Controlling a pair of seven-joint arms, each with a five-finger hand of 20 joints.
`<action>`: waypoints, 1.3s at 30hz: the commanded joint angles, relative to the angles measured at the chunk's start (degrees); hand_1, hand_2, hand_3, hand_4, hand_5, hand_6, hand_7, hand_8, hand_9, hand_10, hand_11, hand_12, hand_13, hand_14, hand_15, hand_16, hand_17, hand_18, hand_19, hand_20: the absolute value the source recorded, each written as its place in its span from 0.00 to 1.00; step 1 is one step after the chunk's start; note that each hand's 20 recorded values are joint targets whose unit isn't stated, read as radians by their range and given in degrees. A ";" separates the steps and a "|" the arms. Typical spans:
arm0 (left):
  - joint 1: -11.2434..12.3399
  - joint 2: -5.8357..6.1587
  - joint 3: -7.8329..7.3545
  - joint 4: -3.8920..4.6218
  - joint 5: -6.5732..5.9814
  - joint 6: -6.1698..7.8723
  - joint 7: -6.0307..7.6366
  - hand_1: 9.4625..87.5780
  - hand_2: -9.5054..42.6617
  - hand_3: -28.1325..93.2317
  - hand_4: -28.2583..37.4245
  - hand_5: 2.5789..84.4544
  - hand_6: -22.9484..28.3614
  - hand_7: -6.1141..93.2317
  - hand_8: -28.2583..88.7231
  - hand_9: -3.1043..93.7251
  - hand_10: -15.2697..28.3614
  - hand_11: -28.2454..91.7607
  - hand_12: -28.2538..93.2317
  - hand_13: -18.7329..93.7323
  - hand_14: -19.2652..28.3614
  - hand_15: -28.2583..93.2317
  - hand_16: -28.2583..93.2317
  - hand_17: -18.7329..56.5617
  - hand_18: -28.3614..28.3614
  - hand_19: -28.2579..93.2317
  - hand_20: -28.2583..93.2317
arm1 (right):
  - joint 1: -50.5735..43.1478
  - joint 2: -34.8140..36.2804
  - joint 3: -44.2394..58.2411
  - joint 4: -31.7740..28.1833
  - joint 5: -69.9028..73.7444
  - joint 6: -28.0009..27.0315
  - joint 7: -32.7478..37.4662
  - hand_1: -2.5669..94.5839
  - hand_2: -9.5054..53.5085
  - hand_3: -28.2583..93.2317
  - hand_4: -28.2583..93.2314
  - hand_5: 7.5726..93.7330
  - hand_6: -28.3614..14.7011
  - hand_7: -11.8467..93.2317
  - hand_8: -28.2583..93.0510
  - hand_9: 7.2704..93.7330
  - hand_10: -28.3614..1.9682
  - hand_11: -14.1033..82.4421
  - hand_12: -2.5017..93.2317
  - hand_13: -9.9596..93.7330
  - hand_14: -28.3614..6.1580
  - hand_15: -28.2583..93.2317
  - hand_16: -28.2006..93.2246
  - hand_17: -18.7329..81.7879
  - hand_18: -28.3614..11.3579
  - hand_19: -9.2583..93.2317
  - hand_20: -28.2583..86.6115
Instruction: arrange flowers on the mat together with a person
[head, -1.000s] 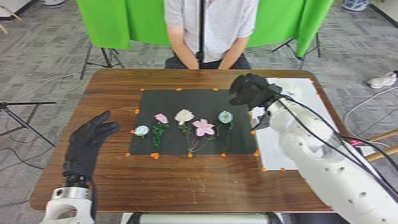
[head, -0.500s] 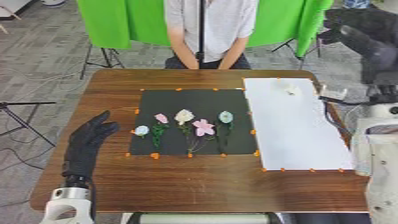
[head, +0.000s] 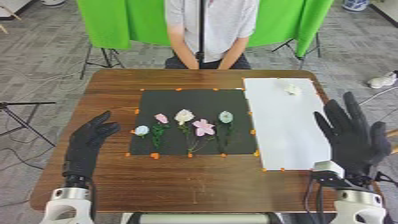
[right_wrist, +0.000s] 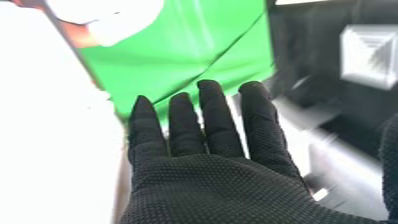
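Black mat (head: 151, 100) at the centre of the desk (head: 213, 187), bearing, from nine o'clock towards three: small pale-blue flower (head: 142, 130), pink bud (head: 161, 118), cream flower (head: 184, 116), open pink flower (head: 203, 127), oval pale-blue flower (head: 226, 117). White sheet (head: 293, 135) at three o'clock of the mat, with white flower (head: 292, 90) near its twelve o'clock edge. Right hand (head: 360, 147) near three o'clock of the desk, fingers (right_wrist: 218, 120) straight, spread apart; left hand (head: 82, 147) near nine o'clock, fingers relaxed, close together.
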 joint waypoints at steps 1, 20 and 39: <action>0.59 -0.22 0.16 0.09 0.05 -0.97 -0.50 0.15 0.15 0.79 0.10 0.56 0.50 0.19 0.20 0.55 0.69 0.41 0.37 0.51 0.80 0.43 0.26 0.34 0.74 0.31 0.39 | -4.17 -1.88 0.97 0.01 1.24 -2.26 -0.91 0.01 0.16 0.87 0.06 0.28 0.69 0.19 0.16 0.32 0.53 0.18 0.10 0.33 0.56 0.29 0.27 0.34 0.39 0.11 0.43; 0.43 -0.40 -0.04 0.19 -0.11 -0.66 -0.23 0.15 0.14 0.79 0.10 0.56 0.50 0.19 0.20 0.55 0.69 0.41 0.37 0.51 0.80 0.43 0.26 0.34 0.74 0.31 0.39 | 1.29 -0.89 -1.83 0.76 -3.50 1.01 0.50 0.04 0.13 0.88 0.06 0.36 0.68 0.21 0.16 0.37 0.51 0.19 0.11 0.39 0.53 0.32 0.26 0.36 0.37 0.12 0.44; -0.45 -0.15 0.86 0.57 0.17 -1.13 -1.08 0.15 0.15 0.79 0.10 0.56 0.50 0.19 0.20 0.55 0.69 0.41 0.37 0.51 0.80 0.43 0.26 0.34 0.74 0.31 0.39 | 9.09 -1.65 -1.08 1.95 -8.16 -1.58 -4.33 0.06 0.12 0.88 0.07 0.41 0.67 0.21 0.16 0.40 0.51 0.19 0.12 0.42 0.53 0.34 0.26 0.37 0.36 0.12 0.45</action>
